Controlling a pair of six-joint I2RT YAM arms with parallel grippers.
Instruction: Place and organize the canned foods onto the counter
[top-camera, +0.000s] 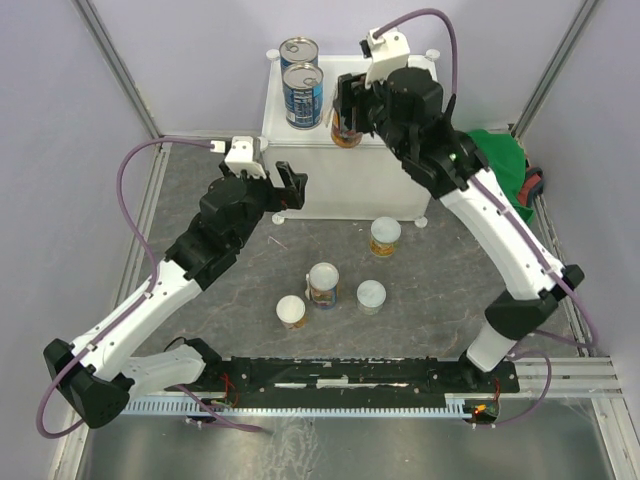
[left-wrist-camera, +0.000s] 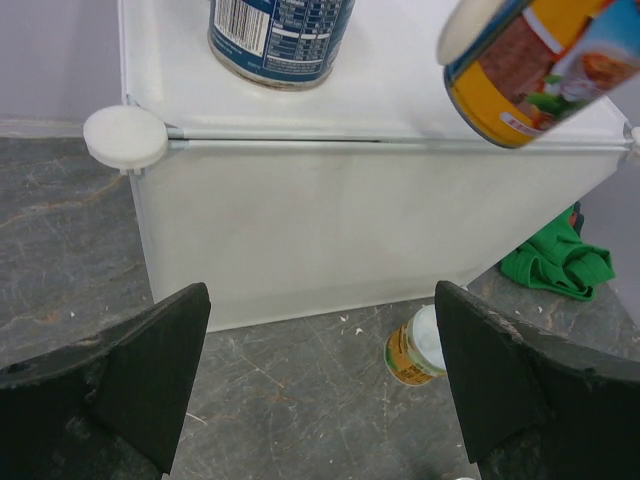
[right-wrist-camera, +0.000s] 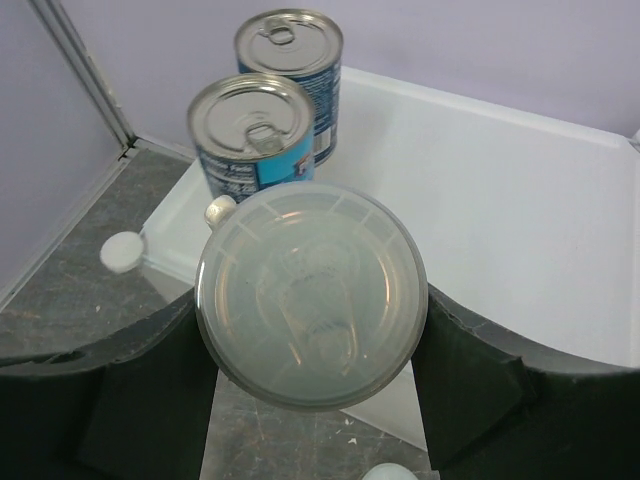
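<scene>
Two dark blue cans (top-camera: 301, 92) with silver pull-tab tops stand at the left of the white counter (top-camera: 400, 170); both show in the right wrist view (right-wrist-camera: 253, 135). My right gripper (top-camera: 348, 115) is shut on a yellow-labelled can (right-wrist-camera: 311, 292) with a pale lid, held above the counter's front edge; it shows tilted in the left wrist view (left-wrist-camera: 535, 62). My left gripper (top-camera: 283, 190) is open and empty, raised in front of the counter's left side. Several cans stand on the dark floor: one near the counter (top-camera: 385, 237), one central (top-camera: 323, 284), two more (top-camera: 291, 311) (top-camera: 371, 296).
A green cloth (top-camera: 500, 160) lies right of the counter, with a red-and-black object (top-camera: 533, 187) beside it. Pale lavender walls and metal frame posts enclose the floor. A black rail runs along the near edge. The counter has round white knobs (left-wrist-camera: 125, 138).
</scene>
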